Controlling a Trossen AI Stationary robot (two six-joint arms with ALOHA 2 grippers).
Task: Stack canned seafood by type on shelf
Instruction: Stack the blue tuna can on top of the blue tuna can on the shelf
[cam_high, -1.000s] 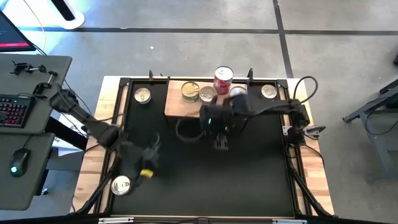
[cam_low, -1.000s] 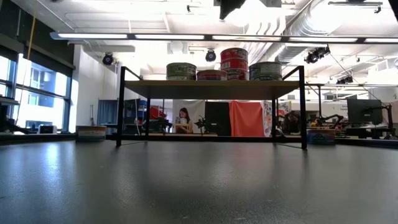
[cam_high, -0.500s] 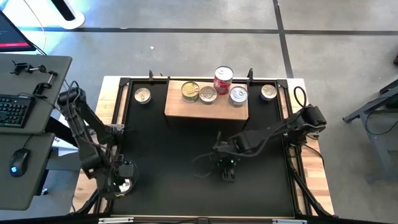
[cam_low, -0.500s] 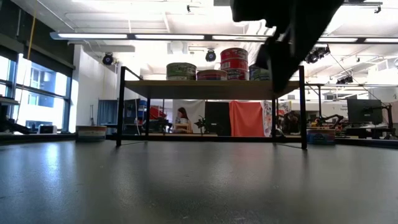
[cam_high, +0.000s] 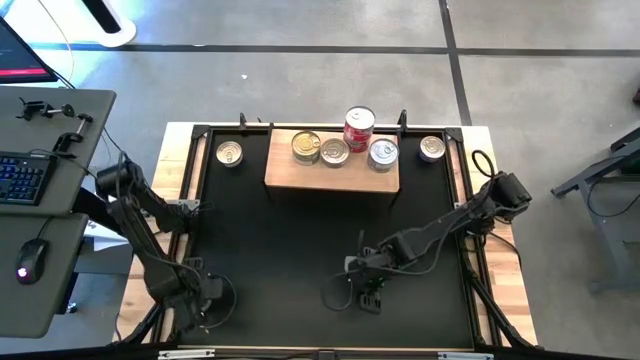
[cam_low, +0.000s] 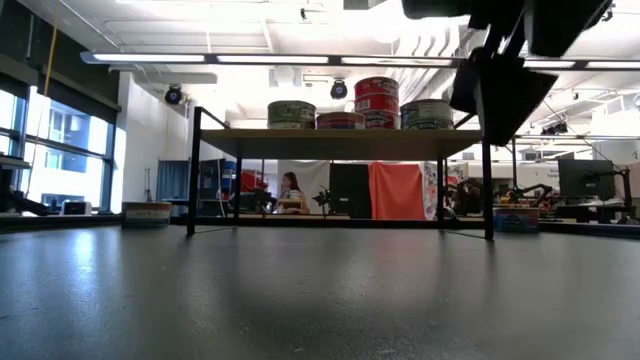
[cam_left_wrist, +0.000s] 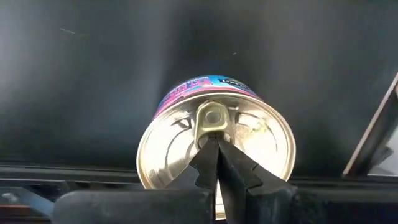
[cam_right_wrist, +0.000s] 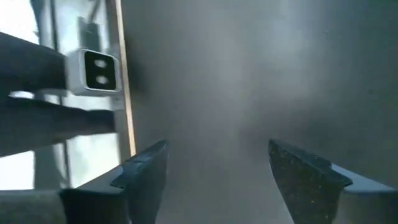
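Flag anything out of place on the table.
Nothing spilled or damaged. Three tins sit off the shelf: one left of it, one right, and one by the left hand at the front-left corner.

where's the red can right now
In the high view the red can stands on the shelf at the table's far edge, along its back, between two silver-lidded tins and; in the low view it rises tallest.

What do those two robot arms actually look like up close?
Both arms are dark, slim and jointed, with black cables looping beside them. The right gripper has two broad, flat, matte black fingers. The left gripper ends in narrow black tapered tips.
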